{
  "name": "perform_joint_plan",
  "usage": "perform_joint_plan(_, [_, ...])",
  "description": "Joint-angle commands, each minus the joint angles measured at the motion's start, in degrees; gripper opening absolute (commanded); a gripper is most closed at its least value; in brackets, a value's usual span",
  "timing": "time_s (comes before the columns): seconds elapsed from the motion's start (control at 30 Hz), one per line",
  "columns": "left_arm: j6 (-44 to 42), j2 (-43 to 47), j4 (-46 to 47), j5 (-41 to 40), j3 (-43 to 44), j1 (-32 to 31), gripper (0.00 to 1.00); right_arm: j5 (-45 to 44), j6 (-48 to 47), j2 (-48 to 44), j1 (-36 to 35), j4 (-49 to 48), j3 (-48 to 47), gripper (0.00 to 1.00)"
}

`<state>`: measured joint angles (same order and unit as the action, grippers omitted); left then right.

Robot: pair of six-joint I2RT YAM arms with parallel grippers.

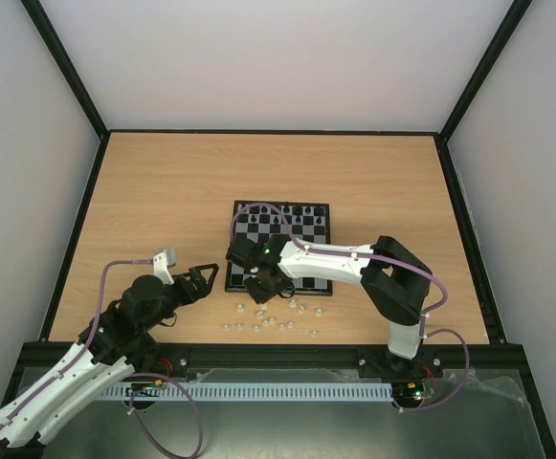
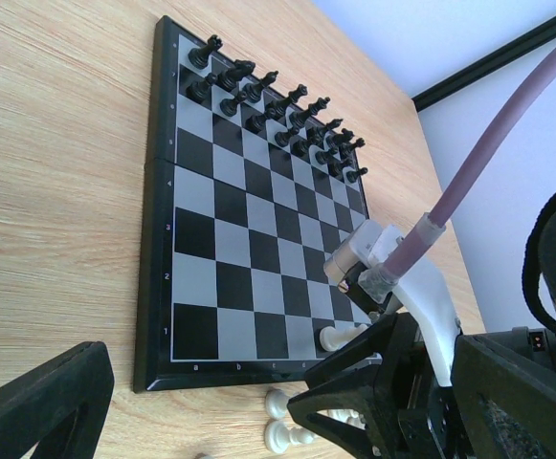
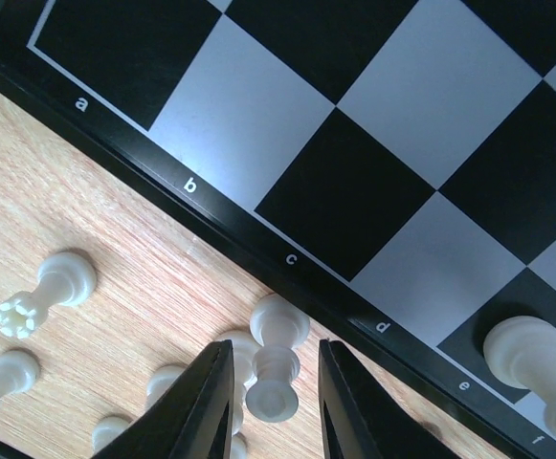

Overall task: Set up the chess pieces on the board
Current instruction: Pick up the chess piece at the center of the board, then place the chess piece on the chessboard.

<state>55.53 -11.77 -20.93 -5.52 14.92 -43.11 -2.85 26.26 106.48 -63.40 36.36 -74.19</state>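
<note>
The board (image 1: 301, 247) lies mid-table, with black pieces on its two far rows. Several white chess pieces (image 1: 270, 321) lie scattered on the wood just in front of it. My right gripper (image 1: 255, 287) is at the board's near left edge. In the right wrist view it (image 3: 276, 406) is open, with its fingers on either side of one white piece (image 3: 278, 368) by the "c" mark, not touching it. One white piece (image 3: 526, 352) stands on the board's near row; it also shows in the left wrist view (image 2: 340, 335). My left gripper (image 1: 204, 278) is open and empty, left of the board.
Black pieces (image 2: 278, 110) fill the far rows of the board (image 2: 249, 220). More white pieces (image 3: 43, 292) lie close to the left of the right gripper's fingers. The right arm (image 1: 354, 263) reaches across the board's near right part. Black frame rails edge the table.
</note>
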Motion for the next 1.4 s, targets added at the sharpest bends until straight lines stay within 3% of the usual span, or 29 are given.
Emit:
perform_joint_plan(0.0, [-0.5,0.3,0.4,0.2,-0.6,-0.2,1.00,-0.4,0.2,1.2,-0.4,3.6,-1.1,0.24])
perform_joint_plan(0.53, [0.3,-0.7,1.2,-0.3,-1.6,-0.2,1.00,-2.2,0.4,-1.8,-0.4,6.3,-2.2,0.14])
perform_joint_plan(1.37, [-0.7,-5.1,2.9,-1.2,0.0,-0.2,0.99,-4.4,-3.5,-3.6,4.5,6.5,-3.7,0.15])
